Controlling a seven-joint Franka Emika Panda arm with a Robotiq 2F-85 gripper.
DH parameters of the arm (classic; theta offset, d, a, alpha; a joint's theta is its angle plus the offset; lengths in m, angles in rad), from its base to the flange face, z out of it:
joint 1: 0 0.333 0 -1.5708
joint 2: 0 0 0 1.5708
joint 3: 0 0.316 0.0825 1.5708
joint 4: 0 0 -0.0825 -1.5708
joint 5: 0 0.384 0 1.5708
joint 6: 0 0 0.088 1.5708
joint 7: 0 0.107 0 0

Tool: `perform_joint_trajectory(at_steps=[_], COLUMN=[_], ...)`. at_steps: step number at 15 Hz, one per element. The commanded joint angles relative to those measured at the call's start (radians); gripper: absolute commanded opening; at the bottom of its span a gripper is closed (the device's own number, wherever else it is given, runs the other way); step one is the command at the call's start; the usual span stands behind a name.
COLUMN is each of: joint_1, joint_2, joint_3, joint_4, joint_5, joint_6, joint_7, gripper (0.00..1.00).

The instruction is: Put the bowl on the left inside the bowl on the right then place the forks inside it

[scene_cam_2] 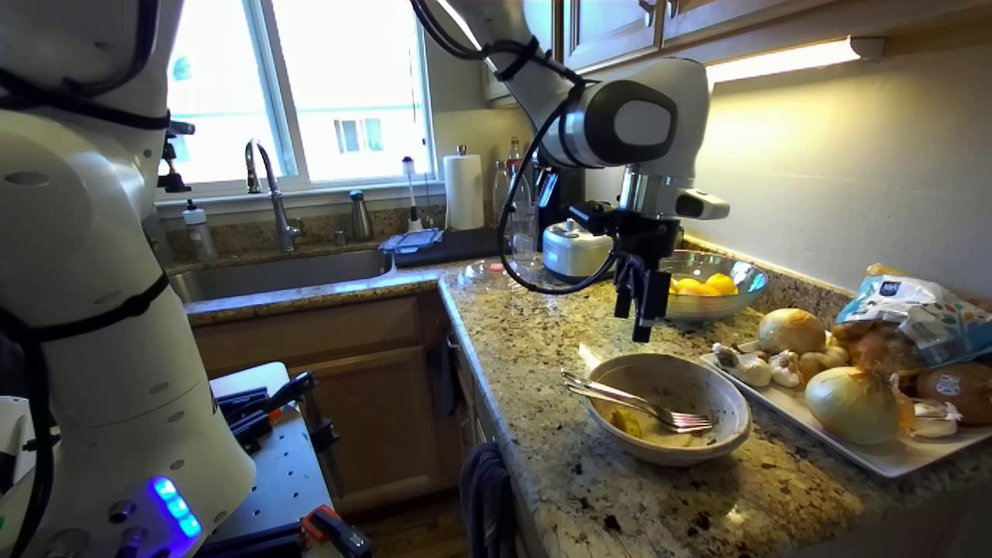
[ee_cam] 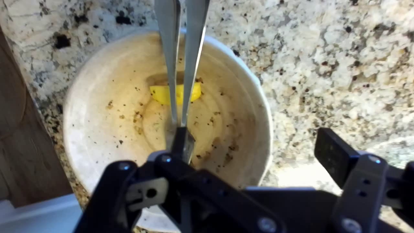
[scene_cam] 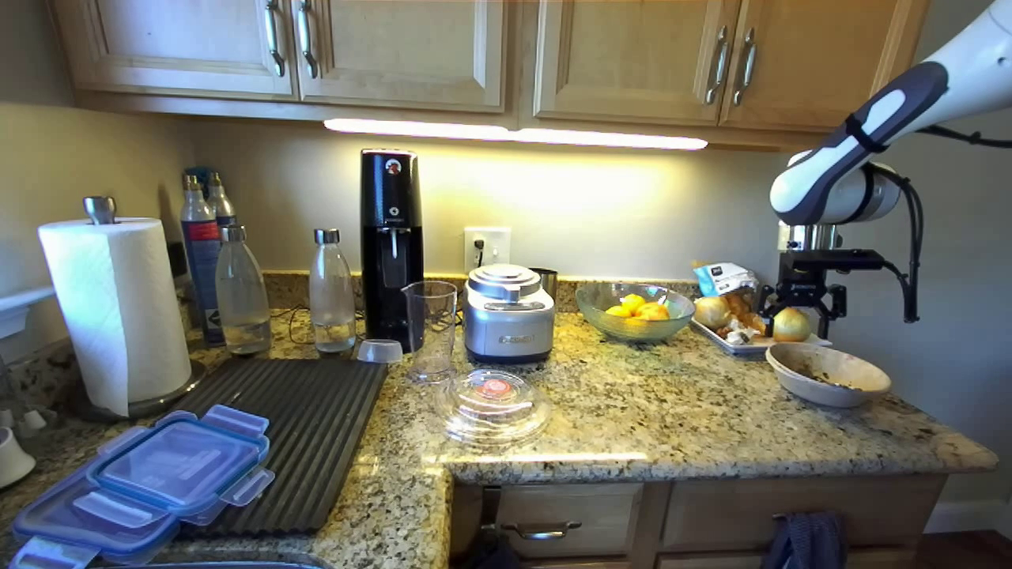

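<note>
A pale, stained bowl (scene_cam_2: 659, 449) rests on the counter near its front edge. Along the left side of the bowl (scene_cam: 830, 391), in an exterior view, the rim looks doubled, as of two bowls nested. Two silvery forks (scene_cam_2: 612, 395) lie in it, tines on the inner side and handles over the rim. Beside the forks (ee_cam: 194, 45) is a yellow wedge (ee_cam: 161, 94) at the bottom. My gripper (scene_cam_2: 632, 322) hangs above the bowl, apart from it. In the wrist view the gripper (ee_cam: 258, 147) stands wide open with nothing between its fingers; one finger covers the fork ends.
A white tray (scene_cam_2: 876, 459) with onions and garlic stands close beside the bowl, near the wall. Behind the gripper is a glass bowl (scene_cam: 660, 320) of yellow fruit. Farther along are a food processor (scene_cam: 510, 324) and a clear lid (scene_cam: 490, 419).
</note>
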Motion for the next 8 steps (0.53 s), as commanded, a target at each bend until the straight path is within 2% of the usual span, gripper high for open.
perform_joint_trajectory(at_steps=[1,5,6,8], joint_1=[0.055,0.08,0.06,0.06], joint_2=[-0.157,-0.249,-0.159,-0.171], joint_3=[0.011,0.037,0.046,0.054], joint_4=[-0.168,-0.253,-0.15,-0.156], joint_5=[-0.094,-0.14,-0.113,-0.114], joint_6=[0.119,0.201,0.142,0.143], joint_7=[0.035,0.048,0.022,0.022], gripper=[1.0,1.0,1.0,1.0])
